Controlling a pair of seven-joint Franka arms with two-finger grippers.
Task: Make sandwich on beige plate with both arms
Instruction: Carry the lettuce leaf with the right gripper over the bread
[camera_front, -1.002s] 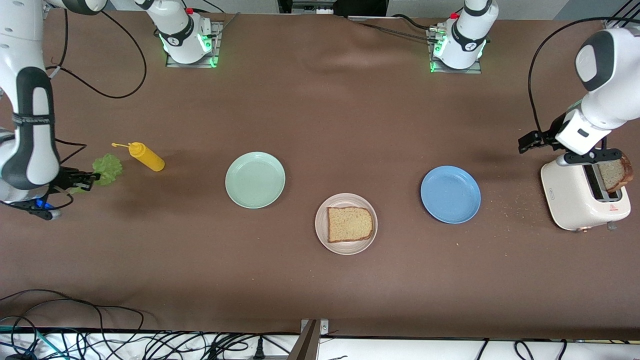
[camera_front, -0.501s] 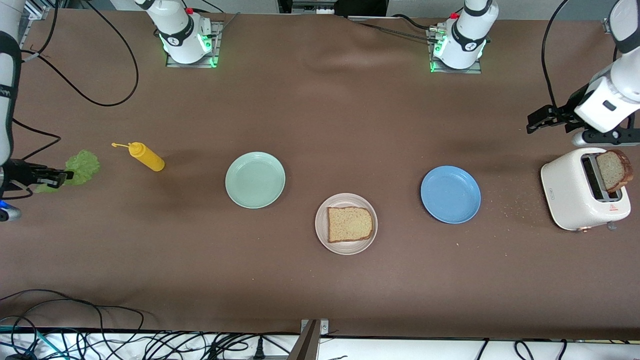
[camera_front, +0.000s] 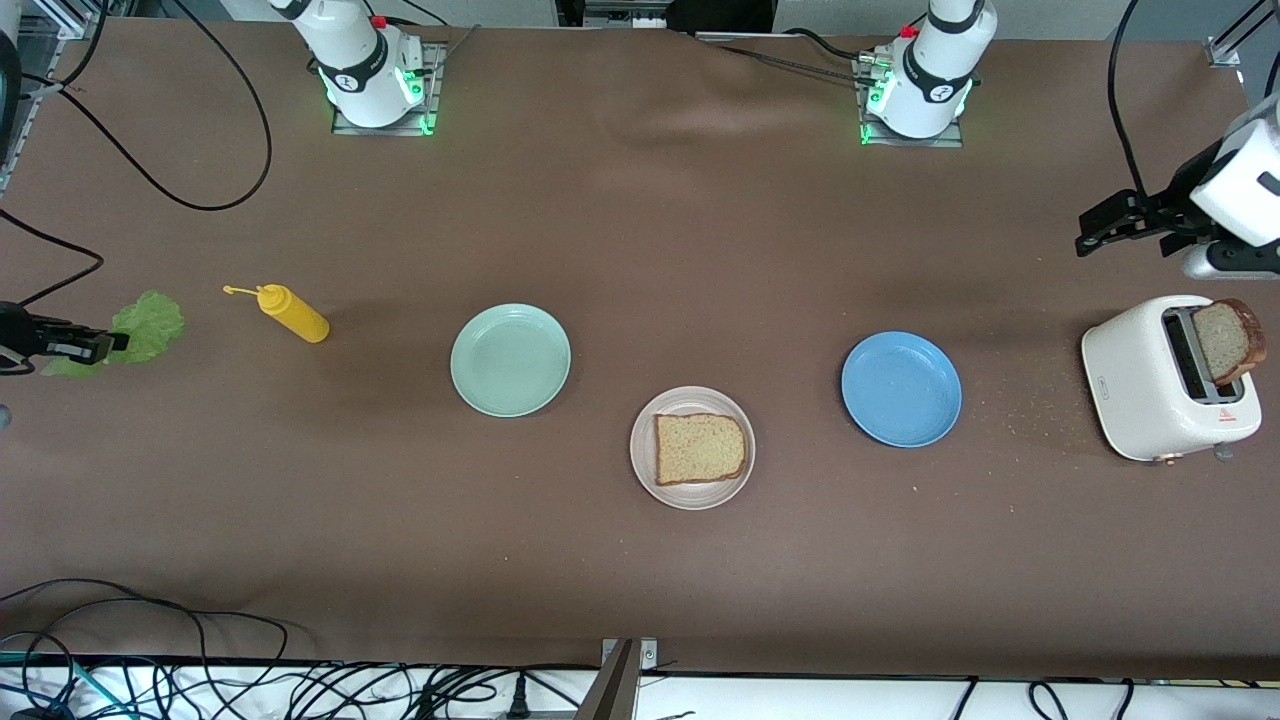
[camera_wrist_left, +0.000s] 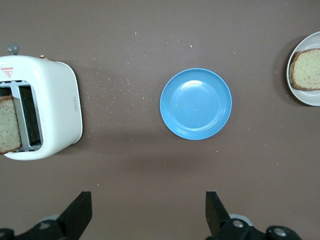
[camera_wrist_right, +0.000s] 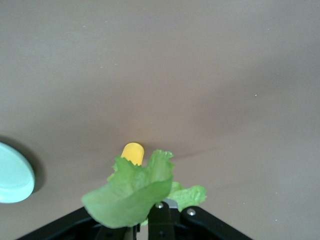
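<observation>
The beige plate lies near the table's middle with one brown bread slice on it; its edge also shows in the left wrist view. A second slice stands in the white toaster. My right gripper is shut on a ruffled green lettuce leaf, up over the right arm's end of the table; the leaf hides most of its jaws. My left gripper hangs open and empty above bare table beside the toaster, its fingers wide apart.
A blue plate lies between the beige plate and the toaster, and a mint-green plate toward the right arm's end. A yellow squeeze bottle lies on its side beside the lettuce. Crumbs are scattered by the toaster. Cables hang along the front edge.
My left gripper has lifted away from the toaster, and the slice stays in the slot. My right gripper has carried the lettuce farther toward the right arm's end of the table.
</observation>
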